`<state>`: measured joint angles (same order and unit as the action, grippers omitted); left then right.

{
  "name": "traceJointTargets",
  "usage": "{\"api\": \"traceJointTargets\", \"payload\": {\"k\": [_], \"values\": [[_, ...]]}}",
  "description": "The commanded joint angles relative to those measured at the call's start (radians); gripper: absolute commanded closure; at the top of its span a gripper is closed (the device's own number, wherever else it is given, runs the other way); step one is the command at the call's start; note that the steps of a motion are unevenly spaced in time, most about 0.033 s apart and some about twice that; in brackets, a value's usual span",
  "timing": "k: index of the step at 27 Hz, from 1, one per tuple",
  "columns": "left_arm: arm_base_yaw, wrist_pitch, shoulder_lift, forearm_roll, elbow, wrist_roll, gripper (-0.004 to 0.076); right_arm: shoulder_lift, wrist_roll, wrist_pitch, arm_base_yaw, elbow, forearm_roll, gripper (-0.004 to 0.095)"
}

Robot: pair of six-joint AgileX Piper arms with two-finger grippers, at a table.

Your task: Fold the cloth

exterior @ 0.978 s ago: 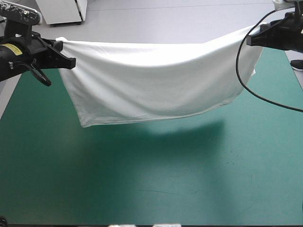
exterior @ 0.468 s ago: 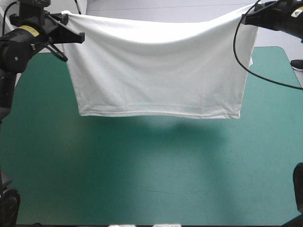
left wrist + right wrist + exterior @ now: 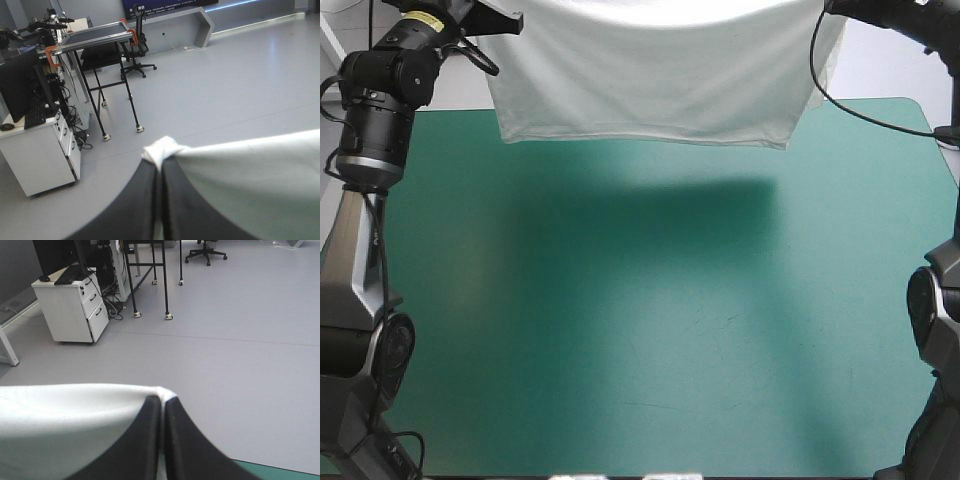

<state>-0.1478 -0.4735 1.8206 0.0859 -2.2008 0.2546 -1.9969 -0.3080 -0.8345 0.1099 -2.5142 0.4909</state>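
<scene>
The white T-shirt (image 3: 655, 80) hangs stretched between both arms high above the far part of the teal-green table (image 3: 640, 330). Its lower hem hangs clear of the cover and casts a wide shadow. My left gripper (image 3: 505, 18) holds the top left corner; in the left wrist view its black fingers (image 3: 145, 200) meet in an arch, a small bunch of the T-shirt (image 3: 162, 150) at their tips. My right gripper (image 3: 830, 8) holds the top right corner. Its black fingers (image 3: 150, 440) are pressed together on the T-shirt (image 3: 65, 420) edge in the right wrist view.
Both arms reach up along the table's left and right sides. The right arm's black cable (image 3: 865, 115) loops down past the T-shirt's right edge. Both wrist views look level over the grey floor, with a sliver of the table (image 3: 280, 471) under the right gripper.
Both grippers have moved away with the T-shirt, carrying its hem from over near the table's middle to above the far part. The sag along its top edge has tightened.
</scene>
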Motion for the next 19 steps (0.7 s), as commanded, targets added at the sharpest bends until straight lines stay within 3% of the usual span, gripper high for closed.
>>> {"api": "traceJointTargets", "payload": {"k": [1,9,15,19], "values": [[-0.004,0.052,-0.001,0.039,-0.041,-0.004,0.0733,0.028,-0.045,0.066,0.014,-0.034,0.029,0.0925],[-0.002,-0.374,0.057,0.039,-0.040,-0.058,0.0733,0.006,-0.083,-0.189,0.023,0.139,0.026,0.0925],[-0.002,-0.704,0.055,0.044,-0.040,-0.088,0.0733,0.117,-0.136,-0.208,0.023,0.446,-0.002,0.0925],[-0.002,-0.815,0.007,0.089,0.047,-0.105,0.0733,0.234,-0.167,-0.190,0.023,0.700,-0.027,0.0925]]}}
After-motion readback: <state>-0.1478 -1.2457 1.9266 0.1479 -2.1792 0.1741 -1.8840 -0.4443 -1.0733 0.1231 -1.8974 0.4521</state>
